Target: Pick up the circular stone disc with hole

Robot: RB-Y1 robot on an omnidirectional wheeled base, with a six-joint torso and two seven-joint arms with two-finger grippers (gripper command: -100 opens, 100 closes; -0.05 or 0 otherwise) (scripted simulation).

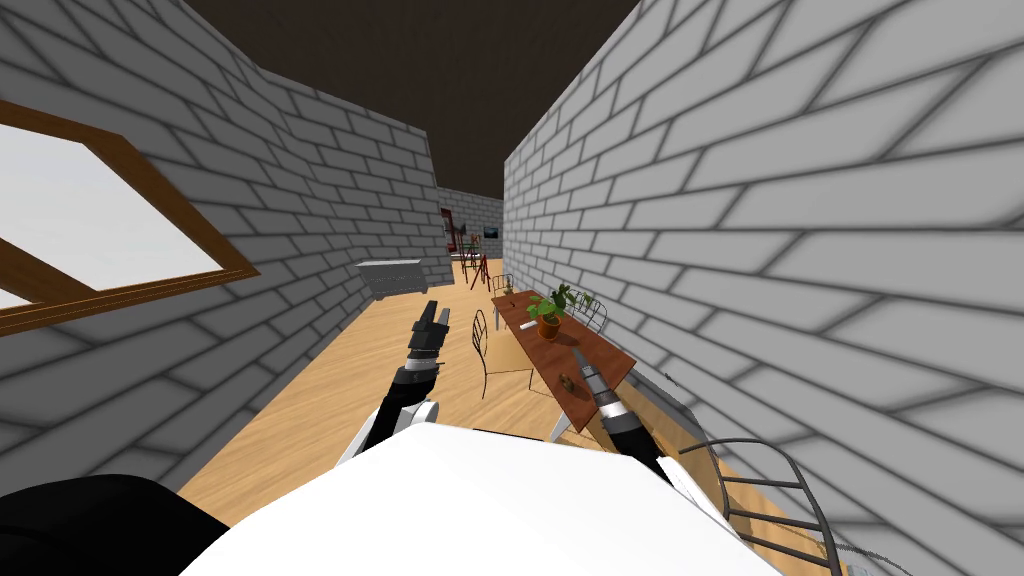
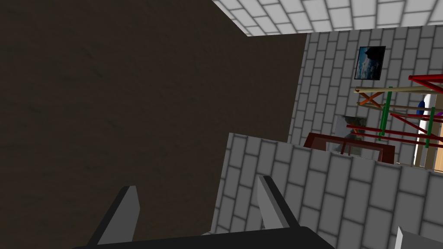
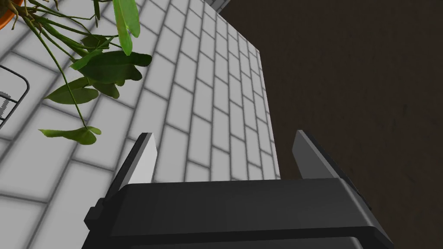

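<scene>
Disc (image 1: 566,381), seemingly the small brown speck on the table (image 1: 556,357), lies just beside the right gripper (image 1: 580,356), jaws wide apart.

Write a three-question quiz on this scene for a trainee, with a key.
1. True or false: the potted plant stands on the table.
2. The jaws of the right gripper are: A) open, B) shut on a leaf, C) shut on a cup.
3. Which is nearer the table, the left gripper or the right gripper?
Key: 1 true; 2 A; 3 the right gripper.
</scene>
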